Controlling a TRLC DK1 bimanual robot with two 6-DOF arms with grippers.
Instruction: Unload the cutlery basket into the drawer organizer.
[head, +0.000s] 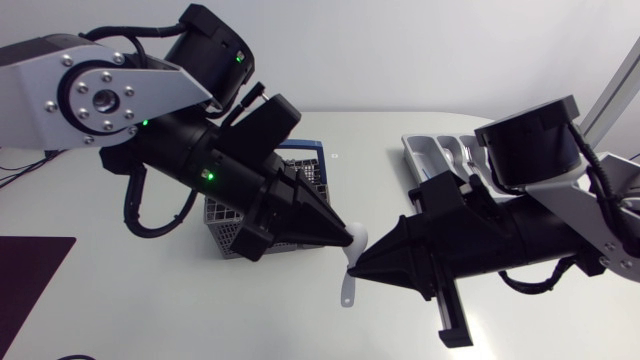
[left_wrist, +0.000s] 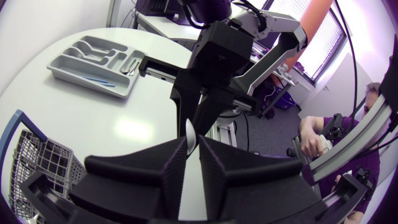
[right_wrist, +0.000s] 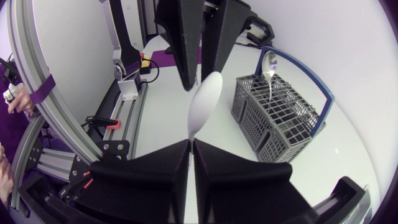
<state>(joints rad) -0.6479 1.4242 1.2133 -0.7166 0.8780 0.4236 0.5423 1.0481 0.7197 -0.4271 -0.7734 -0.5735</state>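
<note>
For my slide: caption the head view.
Left gripper and right gripper both grip a white spoon beside the cutlery basket.

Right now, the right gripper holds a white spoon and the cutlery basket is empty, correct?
Not quite: the cutlery basket is not empty. The right wrist view shows a silver spoon standing in it. The rest holds: the right gripper does hold a white spoon.

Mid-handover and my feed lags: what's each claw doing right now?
Left claw: closed on the white spoon, at its bowl.
Right claw: closed on the same spoon, at its handle.
</note>
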